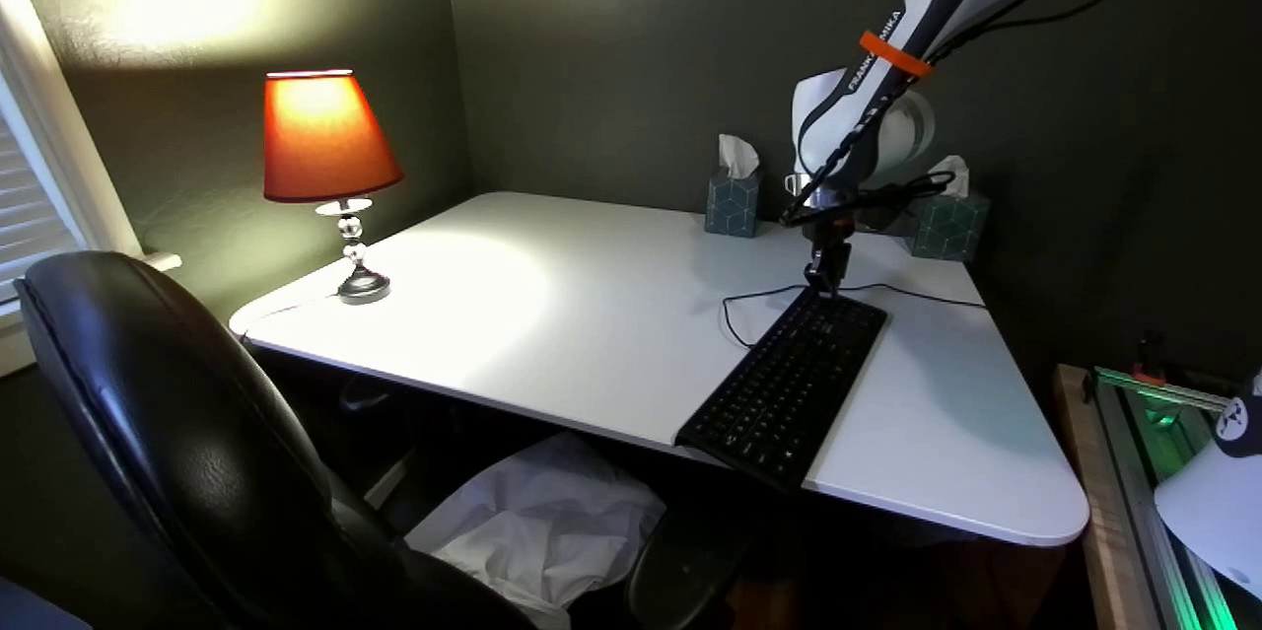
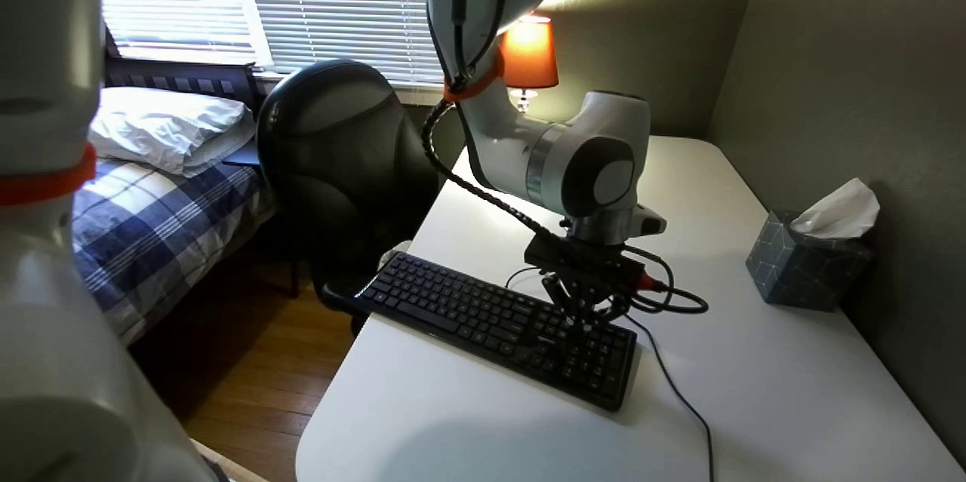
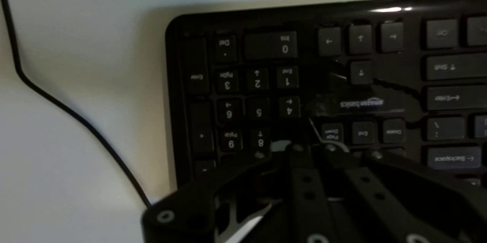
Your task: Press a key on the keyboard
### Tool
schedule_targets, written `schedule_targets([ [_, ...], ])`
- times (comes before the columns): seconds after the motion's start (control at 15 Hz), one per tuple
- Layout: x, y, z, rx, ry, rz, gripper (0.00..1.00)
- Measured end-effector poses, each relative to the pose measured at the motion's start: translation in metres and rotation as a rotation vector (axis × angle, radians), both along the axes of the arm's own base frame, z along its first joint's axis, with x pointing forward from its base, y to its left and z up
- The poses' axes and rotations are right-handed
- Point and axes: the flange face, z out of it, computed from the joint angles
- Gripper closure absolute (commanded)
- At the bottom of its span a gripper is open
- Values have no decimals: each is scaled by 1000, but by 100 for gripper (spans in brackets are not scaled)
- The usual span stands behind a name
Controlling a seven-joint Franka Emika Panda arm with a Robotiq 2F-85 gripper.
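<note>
The black keyboard (image 1: 789, 391) lies flat on the white desk, its near end reaching the front edge. It also shows in an exterior view (image 2: 468, 310) and fills much of the wrist view (image 3: 258, 109), its lettering upside down. Its thin black cable (image 3: 83, 122) runs along the desk. My gripper (image 1: 826, 289) points down over the number-pad end, as another exterior view (image 2: 581, 322) also shows. In the wrist view the gripper (image 3: 311, 132) has its fingers together, holding nothing, between the number pad and the Page Down key. The dark fingertips blend into the keyboard, so contact cannot be told.
Two tissue boxes (image 1: 732, 206) stand along the back wall; an exterior view shows a tissue box (image 2: 807, 267) beyond the arm. A red lamp (image 1: 325, 142) stands at the desk's far corner. A black chair (image 1: 197, 433) is at the desk's front edge (image 1: 473, 384).
</note>
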Motion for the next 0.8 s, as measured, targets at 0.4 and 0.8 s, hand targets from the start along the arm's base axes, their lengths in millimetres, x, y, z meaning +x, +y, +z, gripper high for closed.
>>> schedule_targets([
  [0.4, 3, -1, -5, 1, 5, 1, 100],
  [0.8, 5, -3, -7, 2, 15, 0, 100],
])
